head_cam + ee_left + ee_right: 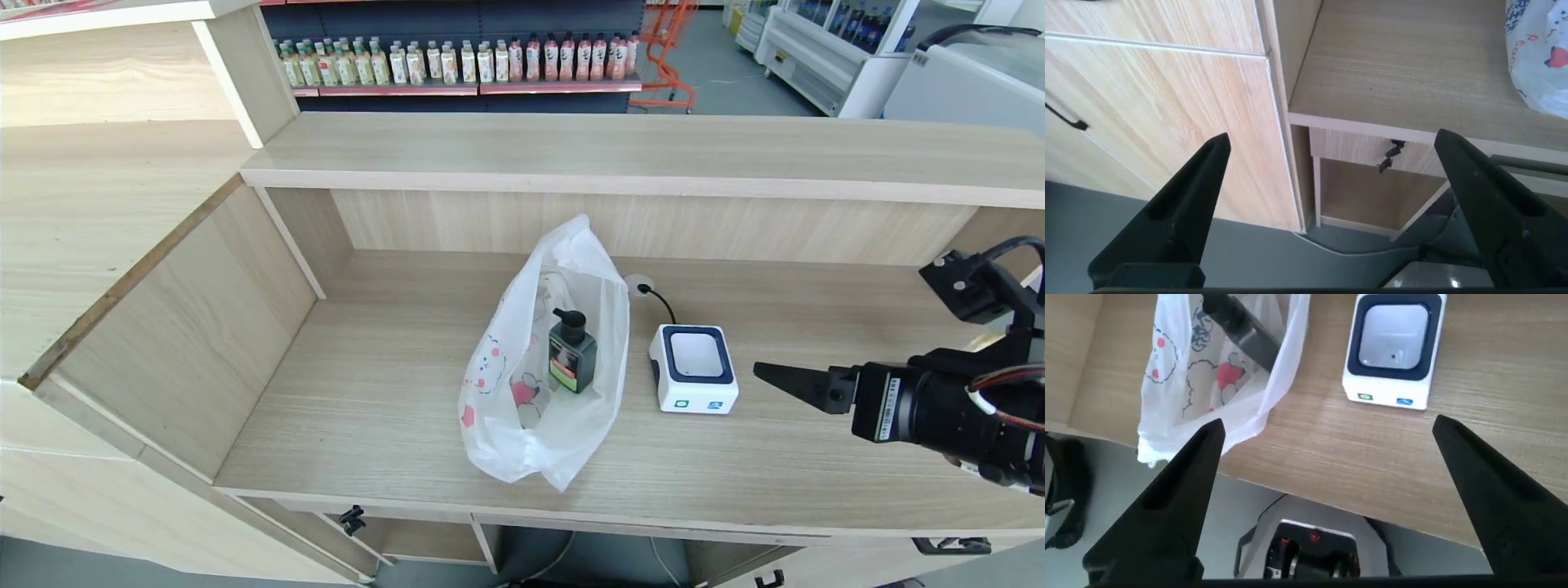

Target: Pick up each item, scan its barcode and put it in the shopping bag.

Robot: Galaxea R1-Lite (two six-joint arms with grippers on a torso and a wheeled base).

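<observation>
**Operator:** Head view first. How far along am I?

**Observer:** Your dark green bottle (571, 353) stands inside the shopping bag (498, 384), mid-counter. Another item, a yellowish bottle, is partly hidden behind your right arm, so I judge you are partway, with that one still to do. The scanner (694, 367) sits just right of the bag. Your right gripper (784, 382) hangs right of the scanner, apart from it and carrying nothing.

**Operator:** How would they handle?

**Observer:** The bag is thin, translucent white film, crumpled and slack, with pink cartoon prints. The bottle is squarish, with a black pump top and a label. The scanner is a white rounded box with a dark frame around a glossy window. The counter (392, 425) is pale wood-grain laminate.

**Operator:** Left wrist view?

**Observer:** Your left gripper (1333, 135) is raised, off the counter's near left edge by the cabinet. Its jaws are spread wide with nothing between them.

**Operator:** Right wrist view?

**Observer:** The right gripper's jaws are also wide apart and empty. Beyond them you see the bag's mouth, with the bottle standing in it, and the scanner beside it.
</observation>
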